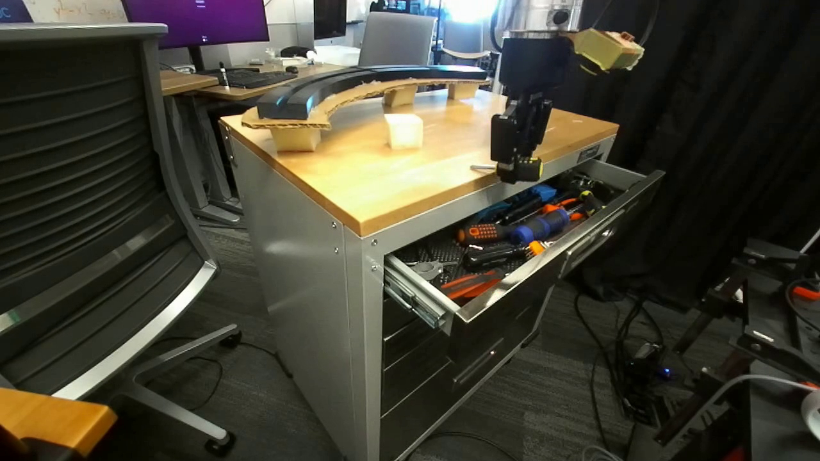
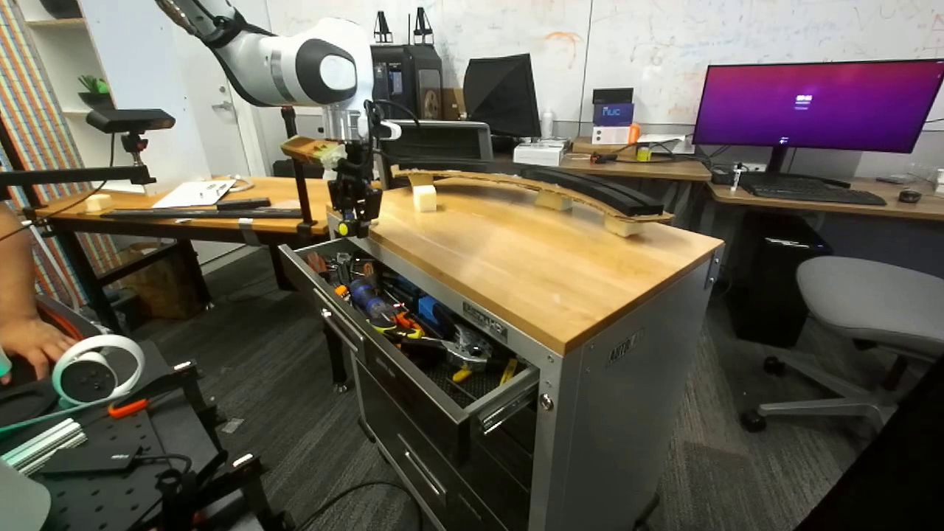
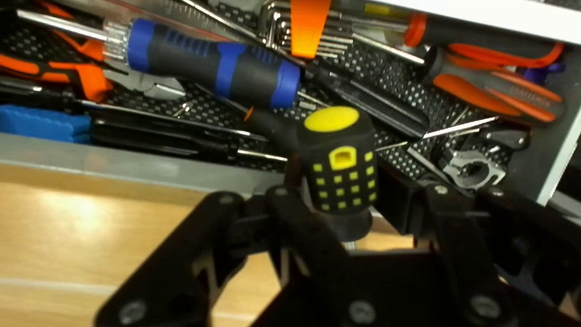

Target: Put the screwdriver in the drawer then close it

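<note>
on grey carpet [image 2: 700, 464] stands a grey metal cabinet [image 1: 295, 269] with a pale wooden top [image 1: 359, 179]. its wide, shallow grey metal drawer [image 2: 387, 365] stands extended, presumably ready for loading. above the edge between them, a black two-fingered gripper [image 1: 519, 165] clamps a stubby black-and-yellow screwdriver [image 3: 340, 172] by its thick handle [image 1: 530, 169], likely for firm purchase, shaft [image 1: 482, 168] over the top.

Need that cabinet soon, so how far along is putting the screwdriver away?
Done: the top drawer stands open and the stubby black-and-yellow screwdriver is picked up. In hand: the placing; the fingers hold it above the drawer's level, not yet inside. Left: releasing it in there, then closing the drawer, which both exterior views show pulled out.
</note>
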